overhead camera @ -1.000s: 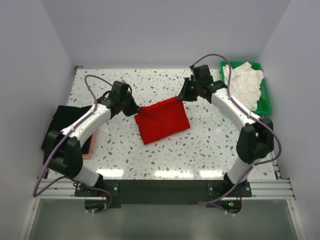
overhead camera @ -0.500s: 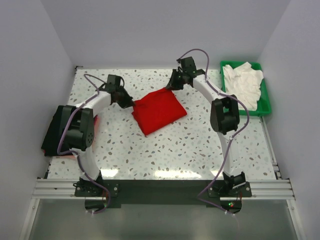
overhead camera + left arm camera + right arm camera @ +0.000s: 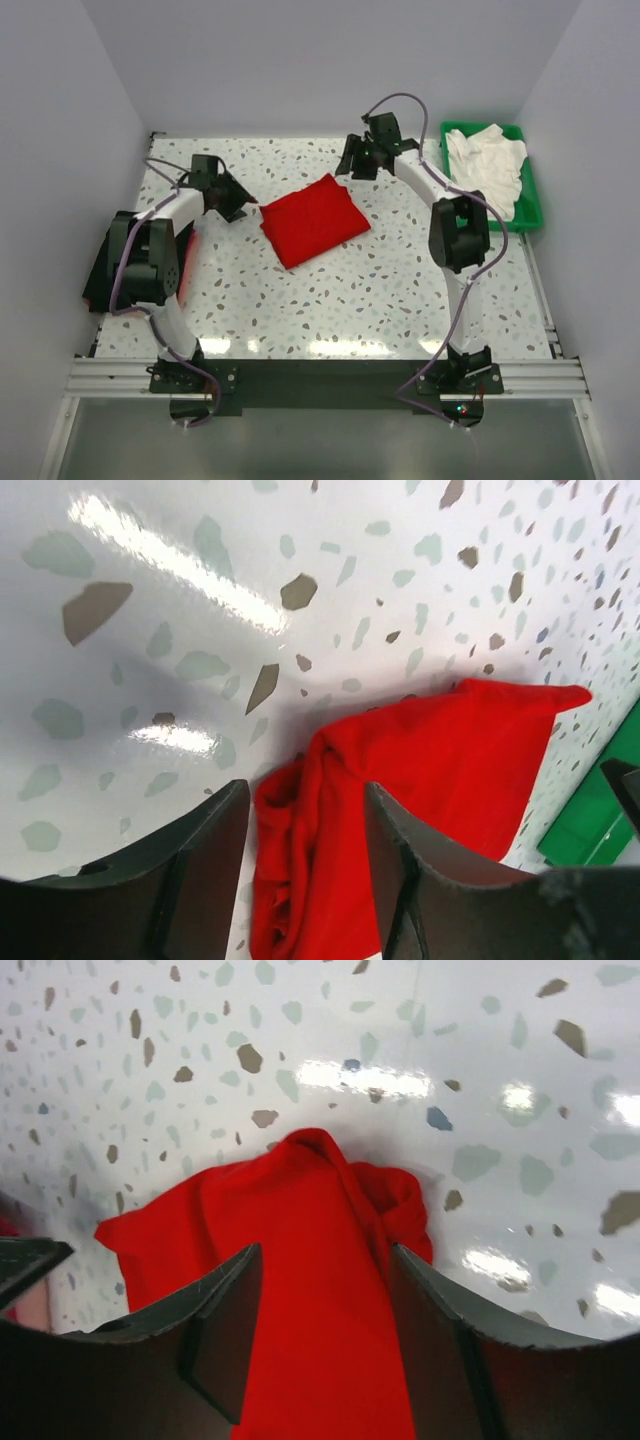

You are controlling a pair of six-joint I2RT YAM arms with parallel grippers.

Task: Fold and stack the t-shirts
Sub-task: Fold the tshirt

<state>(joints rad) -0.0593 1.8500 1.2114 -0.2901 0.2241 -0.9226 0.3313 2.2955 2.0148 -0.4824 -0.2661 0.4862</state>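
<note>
both sets of fingers just sprang apart: left gripper [image 3: 305, 830] and right gripper [image 3: 325, 1305] have dropped the corners and backed off. red t-shirt [image 3: 313, 218] lies folded mid-table, unheld. fold looks done; stacking by the black t-shirt [image 3: 103, 262] probably next.

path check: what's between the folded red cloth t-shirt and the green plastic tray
Top view: the white right arm and bare speckled tabletop lie between the red t-shirt and green plastic tray.

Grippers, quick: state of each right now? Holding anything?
Left gripper: open, holding nothing, just off the red t-shirt.
Right gripper: open, holding nothing, by the red t-shirt's far corner.
</note>
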